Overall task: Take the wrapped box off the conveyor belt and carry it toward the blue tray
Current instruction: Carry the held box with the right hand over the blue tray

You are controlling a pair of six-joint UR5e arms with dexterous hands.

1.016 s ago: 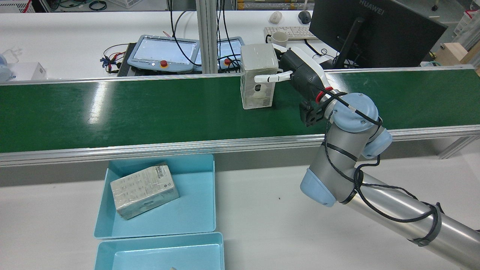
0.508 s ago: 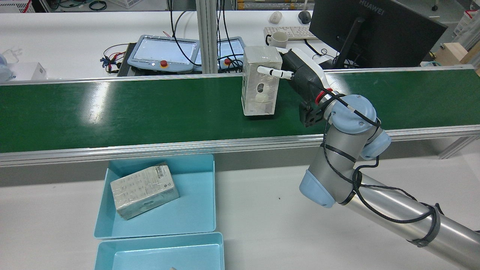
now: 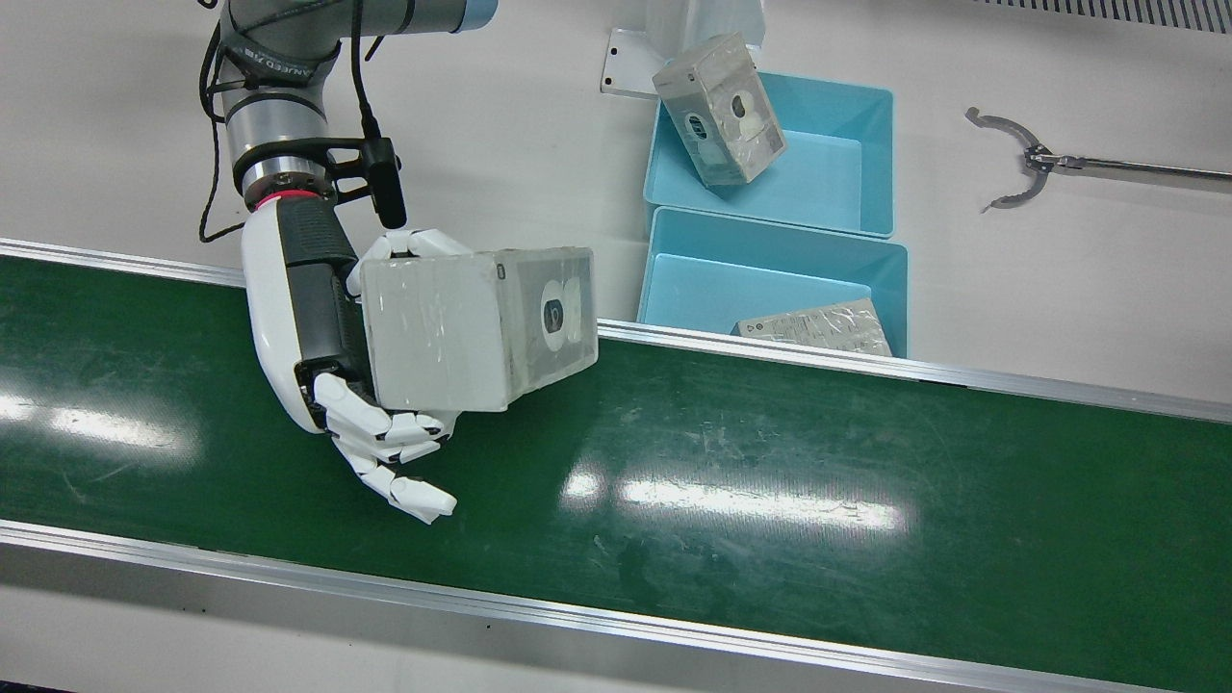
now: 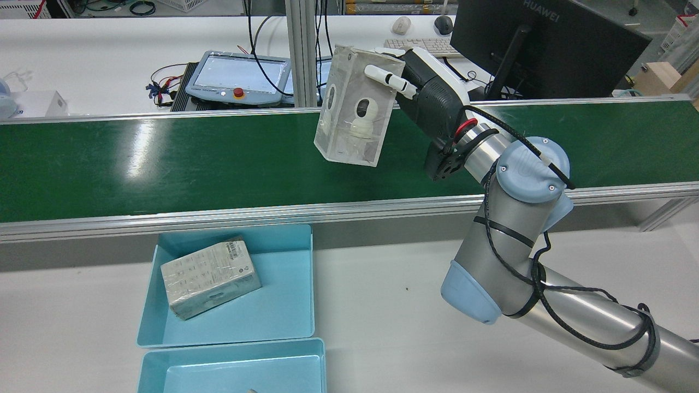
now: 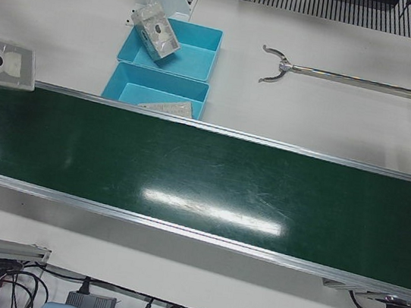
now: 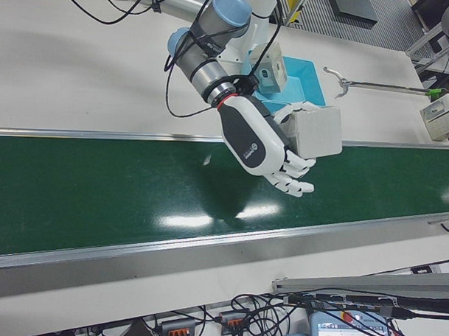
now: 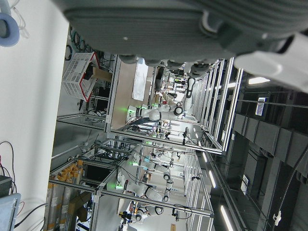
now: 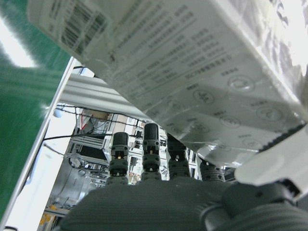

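1. Right hand grasps the wrapped box, its fingers curled over one end of the box and the palm against its side.
2. Wrapped box hangs in the air above the green conveyor belt, clear of the belt surface, tilted so that its free end points away from the hand's wrist.
3. Seen from the rear, the box sits to the left of the hand, with a picture of a small white camera showing on its face.
4. Lower fingers spread below the box in the front view, one of them sticking out with nothing against it.
5. Blue tray lies on the white table on the robot's side of the belt, well apart from the hand and to its left in the rear view; a second wrapped box rests inside it.
6. Another blue tray sits just beside the first, nearer the robot.
7. Right hand's own camera shows the box's printed underside close above the finger bases.
8. Left hand is open and empty: its camera shows only a bit of its housing and the lab background.
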